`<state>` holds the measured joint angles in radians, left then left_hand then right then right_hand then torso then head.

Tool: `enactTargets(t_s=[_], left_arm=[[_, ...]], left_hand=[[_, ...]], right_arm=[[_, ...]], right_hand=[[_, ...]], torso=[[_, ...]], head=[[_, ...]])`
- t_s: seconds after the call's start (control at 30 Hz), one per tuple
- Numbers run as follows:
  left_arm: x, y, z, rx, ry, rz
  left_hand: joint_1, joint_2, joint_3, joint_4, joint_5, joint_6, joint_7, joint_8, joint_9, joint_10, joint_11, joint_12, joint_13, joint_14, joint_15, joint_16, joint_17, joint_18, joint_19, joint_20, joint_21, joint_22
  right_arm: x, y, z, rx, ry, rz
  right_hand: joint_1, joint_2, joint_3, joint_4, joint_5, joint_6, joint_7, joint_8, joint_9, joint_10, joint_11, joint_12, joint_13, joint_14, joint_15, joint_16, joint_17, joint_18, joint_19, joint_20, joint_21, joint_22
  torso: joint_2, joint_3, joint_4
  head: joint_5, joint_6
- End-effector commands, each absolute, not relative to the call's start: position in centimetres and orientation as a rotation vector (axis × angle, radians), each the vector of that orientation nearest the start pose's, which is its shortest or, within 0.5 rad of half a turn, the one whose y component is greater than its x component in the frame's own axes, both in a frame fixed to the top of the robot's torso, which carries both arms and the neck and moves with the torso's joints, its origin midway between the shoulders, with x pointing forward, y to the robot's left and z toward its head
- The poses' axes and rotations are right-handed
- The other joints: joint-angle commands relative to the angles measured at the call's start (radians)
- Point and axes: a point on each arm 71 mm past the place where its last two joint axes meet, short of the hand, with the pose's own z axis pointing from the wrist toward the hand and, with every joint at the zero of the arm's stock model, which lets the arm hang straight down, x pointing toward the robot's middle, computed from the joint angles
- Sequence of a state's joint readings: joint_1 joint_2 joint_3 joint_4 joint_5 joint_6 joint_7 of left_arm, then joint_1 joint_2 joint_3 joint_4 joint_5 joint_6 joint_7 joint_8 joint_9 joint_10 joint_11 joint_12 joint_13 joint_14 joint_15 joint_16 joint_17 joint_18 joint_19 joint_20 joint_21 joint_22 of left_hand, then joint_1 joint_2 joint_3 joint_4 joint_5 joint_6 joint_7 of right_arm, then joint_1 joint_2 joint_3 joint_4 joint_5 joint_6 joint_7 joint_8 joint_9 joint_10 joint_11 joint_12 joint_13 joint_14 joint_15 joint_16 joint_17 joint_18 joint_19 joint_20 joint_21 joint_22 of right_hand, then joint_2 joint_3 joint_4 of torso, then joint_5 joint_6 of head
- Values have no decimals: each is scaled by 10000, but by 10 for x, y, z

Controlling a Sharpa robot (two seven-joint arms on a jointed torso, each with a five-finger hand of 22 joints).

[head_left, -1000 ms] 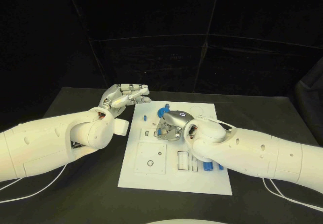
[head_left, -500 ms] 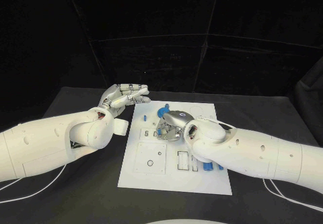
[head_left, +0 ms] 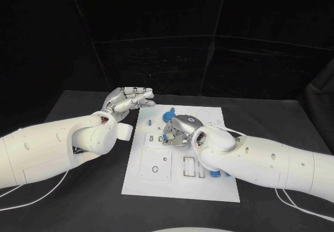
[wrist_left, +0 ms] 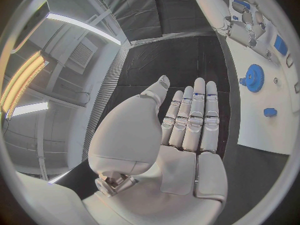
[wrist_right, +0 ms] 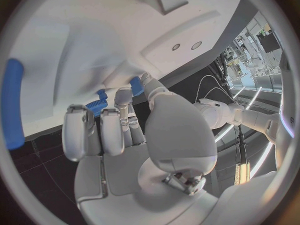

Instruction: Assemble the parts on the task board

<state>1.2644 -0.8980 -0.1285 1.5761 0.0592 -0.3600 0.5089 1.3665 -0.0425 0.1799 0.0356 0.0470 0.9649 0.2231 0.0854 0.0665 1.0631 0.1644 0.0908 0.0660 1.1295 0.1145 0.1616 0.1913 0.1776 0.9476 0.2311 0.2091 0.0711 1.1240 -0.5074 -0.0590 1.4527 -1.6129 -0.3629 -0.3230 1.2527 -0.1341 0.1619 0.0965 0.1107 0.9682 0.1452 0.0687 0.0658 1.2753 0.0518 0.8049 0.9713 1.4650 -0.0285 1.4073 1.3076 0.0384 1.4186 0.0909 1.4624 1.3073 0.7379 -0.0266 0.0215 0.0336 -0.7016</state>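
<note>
The flat white rectangular task board (head_left: 182,186) lies on the black worktop (head_left: 83,203) with its long axis running away from the robot. Small blue plastic parts sit on it: a round blue gear-shaped part (head_left: 169,116) near the far end, and short blue cylindrical parts (head_left: 214,171) near the right edge toward the near end.

The right hand (head_left: 179,130) is over the board's far half, just on the robot's side of the gear-shaped part. Its fingers (wrist_right: 106,127) are curled down toward the board surface; whether they grip a part cannot be told.

The left hand (head_left: 129,101) is raised beside the board's far left corner, off the board. Its fingers (wrist_left: 194,117) are extended side by side, holding nothing.

Judgement: the right hand is the nearer hand to the gear-shaped part, which lies directly ahead of its fingertips, away from the robot.
</note>
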Motion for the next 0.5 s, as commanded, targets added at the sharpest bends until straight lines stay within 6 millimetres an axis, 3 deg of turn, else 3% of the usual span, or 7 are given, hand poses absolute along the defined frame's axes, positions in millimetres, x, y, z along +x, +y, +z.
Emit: enactTargets(t_s=[0.03, 0.17, 0.27, 0.4, 0.5], left_arm=[[481, 226, -169, -10851, 13214, -15495], [482, 228, -169, -10896, 13270, -15446], [482, 229, -170, -10898, 13416, -15301], [482, 232, -174, -10739, 14097, -14904], [484, 234, -177, -10309, 14848, -14402]], left_hand=[[6, 112, -6, -62, 20, 45, -15, -41, -12, 41, 9, -39, -11, 68, 18, -70, 12, 68, 78, -3, -53, -10], [-11, 114, 7, -106, 20, 39, -32, -71, -13, 48, -7, -69, -10, 191, -14, -39, 53, 79, 168, -25, -31, 2], [-145, 104, -17, -140, 29, 99, -80, -91, -3, 131, -73, -99, -1, 673, -146, 169, 216, 85, 542, -146, 127, 67], [-675, 41, -256, 62, 27, 341, -247, -47, 20, 674, -312, 63, 85, 1928, -489, 933, 749, 83, 1502, -506, 642, 284], [-1153, 17, -534, 330, 38, 761, -511, 95, 83, 1412, -639, 325, 245, 3082, -848, 1964, 1484, 68, 2468, -896, 1245, 559]], right_arm=[[461, -55, -211, -2144, 15657, 7340], [455, -58, -206, -2267, 15112, 7991], [448, -64, -203, -2608, 14961, 8750], [444, -83, -193, -2712, 14820, 9797], [447, -99, -180, -2429, 14849, 10295]], right_hand=[[54, -75, -117, 19, 70, -59, -40, -2, 2, -68, 11, 65, 27, 494, 85, -68, -14, 147, -94, 7, -44, 336], [96, -123, -361, 157, 89, -73, -38, 30, 11, -25, 16, 203, 94, 501, 90, -73, -2, 145, -80, 15, -44, 348], [215, -73, -570, 293, -22, -179, -4, 13, 3, -80, 44, 204, 68, 484, 108, -131, -64, 165, -147, 31, -100, 253], [370, 21, -844, 376, 217, -275, 28, 22, 8, -253, 76, 66, -66, 396, 136, -379, -369, 246, -408, 57, -309, -109], [501, 84, -991, 376, 425, -314, 37, 37, 13, -392, 85, -89, -207, 364, 146, -478, -461, 286, -536, 66, -425, -289]], torso=[[2, 6, 0], [-12, 9, -5], [-25, 12, -15], [-67, 15, -59], [-135, 49, -101]], head=[[6, -6], [18, 0], [43, 10], [85, 38], [134, 24]])
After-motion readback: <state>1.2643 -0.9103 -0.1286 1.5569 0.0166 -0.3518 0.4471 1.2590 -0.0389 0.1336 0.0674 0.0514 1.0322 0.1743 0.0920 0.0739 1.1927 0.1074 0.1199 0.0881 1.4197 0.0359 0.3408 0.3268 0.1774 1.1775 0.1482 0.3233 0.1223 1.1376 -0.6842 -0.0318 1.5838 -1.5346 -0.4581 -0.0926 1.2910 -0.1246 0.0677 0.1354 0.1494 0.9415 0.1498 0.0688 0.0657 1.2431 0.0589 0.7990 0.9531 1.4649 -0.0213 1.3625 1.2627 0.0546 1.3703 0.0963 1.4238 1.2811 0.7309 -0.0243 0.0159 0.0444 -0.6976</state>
